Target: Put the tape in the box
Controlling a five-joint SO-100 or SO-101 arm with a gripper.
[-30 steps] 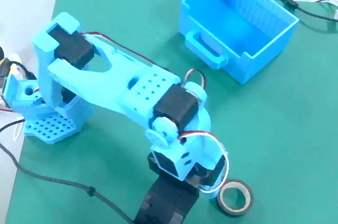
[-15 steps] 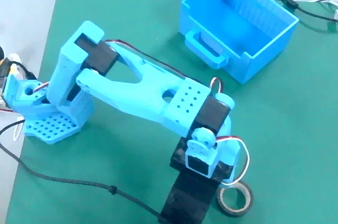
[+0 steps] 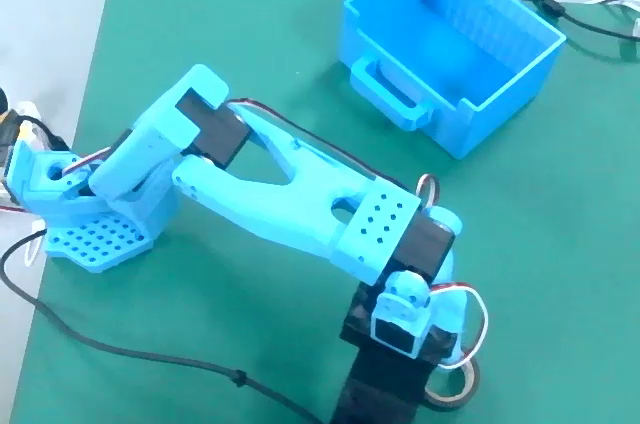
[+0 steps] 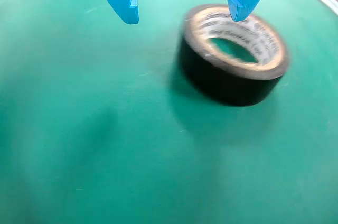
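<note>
The tape [image 4: 232, 71] is a black roll with a pale printed inner ring, lying flat on the green mat. My gripper [image 4: 185, 19] is open above it. One light-blue fingertip [image 4: 240, 7] is over the roll's far rim, and the other [image 4: 127, 10] is over bare mat to the left. In the fixed view only an arc of the tape [image 3: 455, 402] shows at the bottom, under the arm's wrist, and the fingers are hidden. The box [image 3: 510, 84] is a bright blue open-top bin at the top right, empty, with its loop handle [image 3: 390, 84] facing the arm.
The green mat [image 3: 250, 44] covers the table; its left edge meets a white surface. The arm's base [image 3: 95, 214] stands at the left. A black cable [image 3: 120, 349] runs across the lower left. More cables [image 3: 590, 19] lie behind the box.
</note>
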